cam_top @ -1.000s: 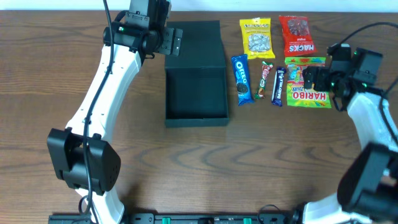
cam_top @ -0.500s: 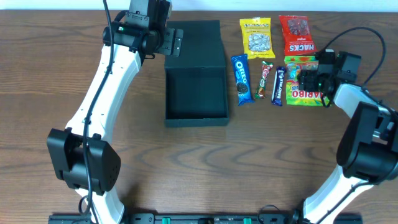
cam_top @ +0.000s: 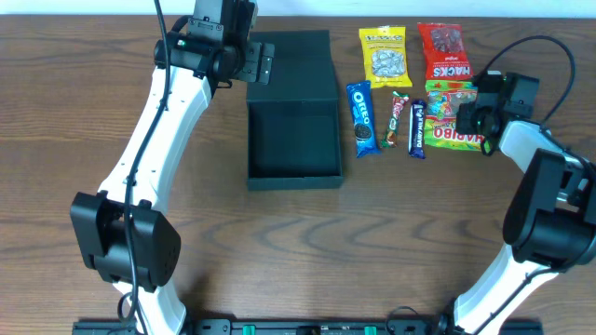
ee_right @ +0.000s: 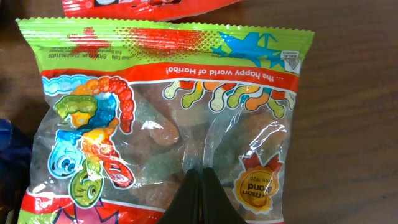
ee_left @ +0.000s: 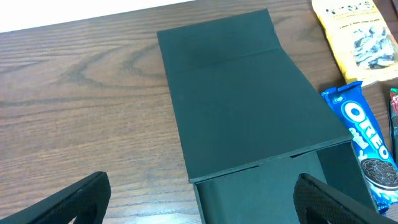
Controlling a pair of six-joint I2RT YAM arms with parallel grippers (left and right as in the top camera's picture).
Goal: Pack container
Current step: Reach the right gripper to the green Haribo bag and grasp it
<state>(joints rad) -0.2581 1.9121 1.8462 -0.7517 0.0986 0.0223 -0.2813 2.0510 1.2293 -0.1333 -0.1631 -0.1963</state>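
Left of the snack row, the container [cam_top: 291, 140] sits open on the table [cam_top: 372, 251], with its lid [ee_left: 230, 81] folded back on the far side. I have the left gripper [ee_left: 202, 196] above that lid, fingers spread wide. Far right, my right gripper [ee_right: 199, 180] is clenched, tips pinching the Haribo bag [ee_right: 161, 112], which lies just near of the red Hacks bag [cam_top: 443, 51].
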